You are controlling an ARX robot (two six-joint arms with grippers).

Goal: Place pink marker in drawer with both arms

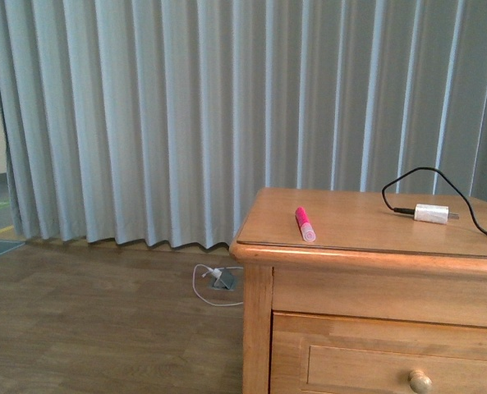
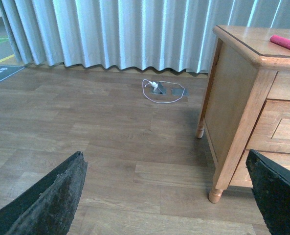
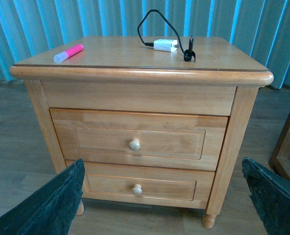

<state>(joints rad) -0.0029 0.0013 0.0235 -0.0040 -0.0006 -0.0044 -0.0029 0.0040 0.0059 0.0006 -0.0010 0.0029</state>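
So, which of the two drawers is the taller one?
The upper drawer. Its front is clearly taller than that of the lower drawer beneath it, and its knob looks slightly larger. Both are shut.

We hold our left gripper [image 2: 164, 159] and right gripper [image 3: 163, 164] with jaws spread wide apart, nothing gripped in either.
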